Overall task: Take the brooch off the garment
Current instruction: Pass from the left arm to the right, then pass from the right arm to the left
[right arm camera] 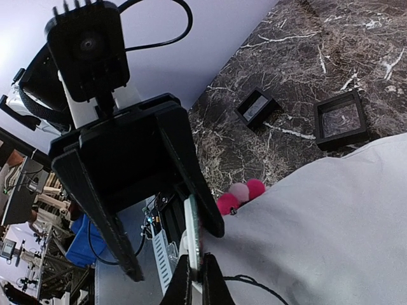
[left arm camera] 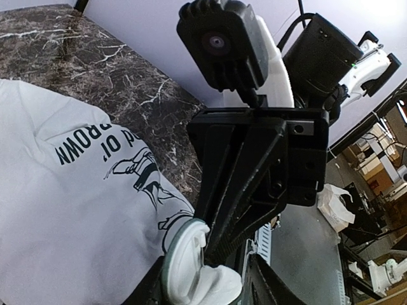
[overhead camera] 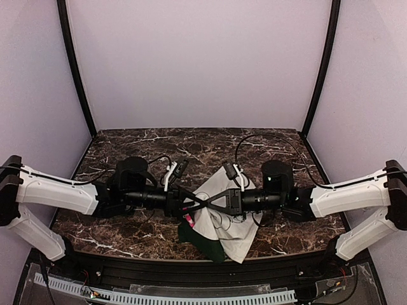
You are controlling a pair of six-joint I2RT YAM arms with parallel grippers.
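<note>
The garment (overhead camera: pixel 236 223), a white T-shirt with black print (left arm camera: pixel 137 166) and a dark green part (overhead camera: pixel 205 246), lies bunched at the table's front middle. Both arms meet over its left edge. Pink balls show at the shirt's edge, and the brooch shows as a thin white disc (right arm camera: pixel 194 235), also seen broadside (left arm camera: pixel 186 257). My right gripper (right arm camera: pixel 197 278) is shut on the disc's edge. My left gripper (left arm camera: pixel 203 284) is open, its fingers (right arm camera: pixel 191 181) spread either side of the disc. From above, pink (overhead camera: pixel 189 221) peeks out under the crossed grippers.
Two small black square frames (right arm camera: pixel 257 107) (right arm camera: pixel 341 119) lie on the dark marble table (overhead camera: pixel 127 146) beyond the shirt. The table's front edge with its black rail (overhead camera: pixel 191 270) runs just below the shirt. Pale walls enclose the back and sides.
</note>
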